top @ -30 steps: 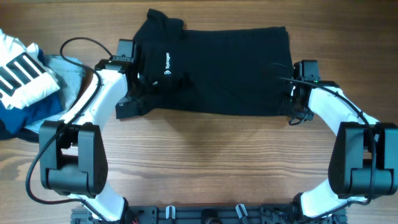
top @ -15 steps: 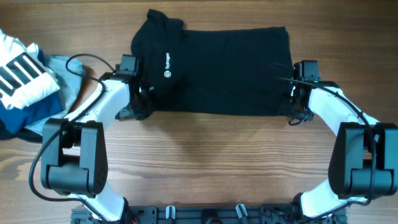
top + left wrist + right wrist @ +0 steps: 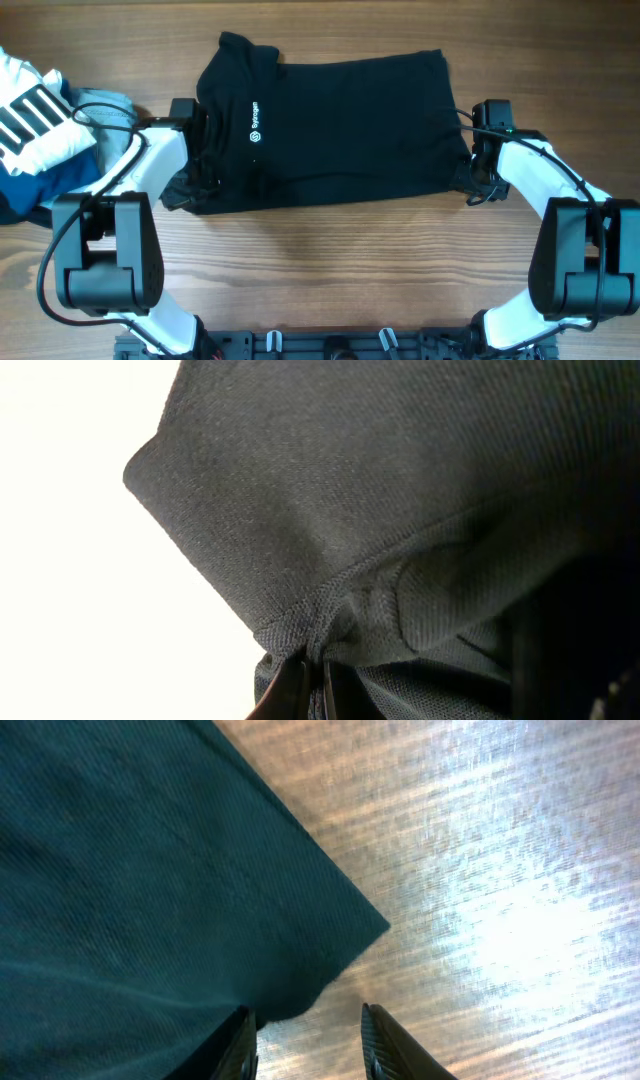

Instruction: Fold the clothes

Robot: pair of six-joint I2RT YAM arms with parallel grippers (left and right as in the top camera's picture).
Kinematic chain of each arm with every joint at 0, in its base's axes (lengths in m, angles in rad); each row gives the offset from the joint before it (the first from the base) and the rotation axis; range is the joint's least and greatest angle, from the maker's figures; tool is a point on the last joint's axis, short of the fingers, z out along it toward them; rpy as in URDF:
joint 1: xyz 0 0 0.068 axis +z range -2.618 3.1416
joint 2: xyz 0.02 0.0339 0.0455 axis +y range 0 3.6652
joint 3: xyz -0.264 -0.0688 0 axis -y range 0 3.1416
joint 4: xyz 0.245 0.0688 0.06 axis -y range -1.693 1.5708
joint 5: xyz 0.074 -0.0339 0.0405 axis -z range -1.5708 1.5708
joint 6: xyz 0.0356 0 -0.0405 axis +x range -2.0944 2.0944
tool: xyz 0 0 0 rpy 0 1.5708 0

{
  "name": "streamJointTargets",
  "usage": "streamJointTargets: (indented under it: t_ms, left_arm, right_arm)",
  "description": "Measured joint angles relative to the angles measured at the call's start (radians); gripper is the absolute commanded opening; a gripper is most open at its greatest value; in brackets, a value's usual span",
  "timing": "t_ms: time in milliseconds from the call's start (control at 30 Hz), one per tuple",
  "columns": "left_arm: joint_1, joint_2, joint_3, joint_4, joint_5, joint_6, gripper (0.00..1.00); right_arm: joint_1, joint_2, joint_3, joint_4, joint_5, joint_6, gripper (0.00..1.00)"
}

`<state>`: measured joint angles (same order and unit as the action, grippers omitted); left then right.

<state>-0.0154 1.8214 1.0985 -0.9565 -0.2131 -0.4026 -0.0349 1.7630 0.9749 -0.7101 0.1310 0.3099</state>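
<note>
Wood-grain surface (image 3: 330, 260) fills the overhead view, with the black shirt (image 3: 340, 130) spread flat across its far middle. The left pincer (image 3: 308, 682) is clamped on bunched shirt fabric. The right pincer (image 3: 308, 1040) stands parted at the shirt's opposite corner. A striped white garment (image 3: 30, 120) lies at the left edge.

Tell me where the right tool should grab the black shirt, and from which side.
Take the black shirt at its near right hem corner, coming in from the right, low along the table. That corner lies flat and juts out as a free point over bare wood, and the right tool sits open at that edge.
</note>
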Motion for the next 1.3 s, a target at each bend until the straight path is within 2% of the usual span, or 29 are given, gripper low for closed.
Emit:
streamJointTargets:
  t_ms: [133, 200, 300, 367, 533, 667, 767, 933, 1100, 1133, 1167, 1200, 1233, 1267, 1300]
  left_arm:
    - [0.002, 0.0, 0.0, -0.013, -0.013, -0.003, 0.04]
    - [0.002, -0.005, -0.001, 0.003, -0.021, -0.004, 0.04]
    - [0.002, -0.019, -0.001, 0.045, -0.011, -0.004, 0.04]
    - [0.002, -0.021, -0.001, 0.068, 0.013, -0.004, 0.04]
    - [0.002, -0.021, -0.001, 0.087, 0.029, -0.004, 0.04]
    - [0.002, -0.021, -0.001, 0.076, 0.031, -0.004, 0.04]
    - [0.002, -0.021, -0.001, 0.041, 0.032, -0.004, 0.04]
    - [0.002, -0.021, -0.001, -0.113, 0.039, -0.007, 0.04]
    - [0.002, -0.031, -0.001, -0.154, 0.047, -0.008, 0.04]
    - [0.002, -0.053, -0.001, -0.155, 0.047, -0.008, 0.04]
    - [0.002, -0.078, -0.001, -0.155, 0.047, -0.008, 0.07]
    - [0.002, -0.109, -0.001, -0.154, 0.047, -0.008, 0.67]
    - [0.002, -0.139, -0.001, -0.153, 0.047, -0.008, 1.0]
    - [0.002, -0.183, 0.001, -0.142, 0.047, -0.011, 1.0]
    - [0.002, -0.216, 0.006, -0.124, 0.047, -0.012, 1.0]
  right_arm:
    - [-0.008, -0.052, -0.015, -0.052, -0.011, -0.002, 0.39]
    - [-0.01, -0.19, -0.005, 0.042, -0.05, -0.059, 0.39]
    - [-0.01, -0.274, 0.027, 0.164, -0.094, -0.113, 0.42]
    - [-0.01, -0.239, 0.029, 0.17, -0.108, -0.132, 0.41]
    - [-0.01, -0.014, 0.028, 0.167, -0.198, -0.16, 0.41]
    - [-0.01, 0.034, 0.038, 0.087, -0.207, -0.165, 0.37]
    - [-0.01, 0.034, 0.047, -0.057, -0.144, -0.144, 0.36]
    - [-0.01, 0.037, 0.045, -0.22, -0.095, -0.094, 0.36]
    - [-0.01, 0.041, 0.04, -0.274, -0.071, -0.049, 0.37]
    - [-0.01, 0.03, 0.035, -0.278, -0.07, -0.043, 0.41]
    - [-0.01, 0.007, 0.029, -0.279, -0.07, -0.042, 0.44]
    - [-0.01, -0.024, 0.026, -0.277, -0.07, -0.04, 0.48]
    - [-0.01, -0.053, 0.026, -0.267, -0.07, -0.037, 0.62]
    - [-0.01, -0.124, 0.026, -0.232, -0.07, -0.039, 0.77]
    - [-0.01, -0.158, 0.026, -0.209, -0.071, -0.046, 0.88]
